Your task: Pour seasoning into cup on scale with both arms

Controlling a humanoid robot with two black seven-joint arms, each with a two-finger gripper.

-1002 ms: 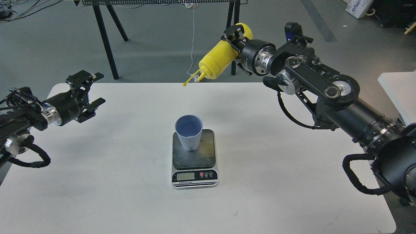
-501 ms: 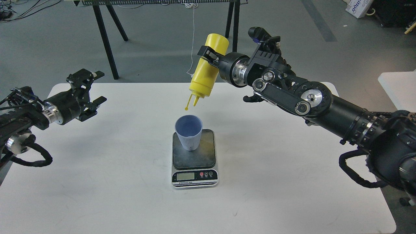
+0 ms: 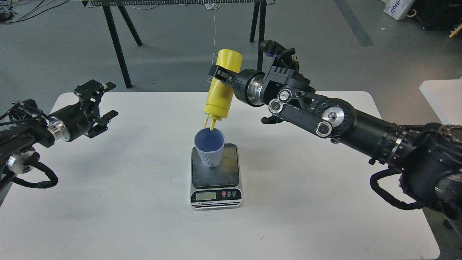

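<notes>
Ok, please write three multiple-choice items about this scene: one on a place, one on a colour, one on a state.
1. Where does the light-blue ribbed cup stand?
A. on the kitchen scale's dark plate
B. on the bare table
C. in the left end effector

2. What colour is the squeeze bottle?
A. red
B. yellow
C. white

3. How is the bottle held?
A. upright, nozzle up
B. lying on the table
C. inverted, nozzle pointing down at the cup's mouth

Key: 1 A, the cup sits on the plate's far left part. 2 B, its body and nozzle are yellow. 3 C, the right end effector grips it with the nozzle down; the left end effector is open and empty.
</notes>
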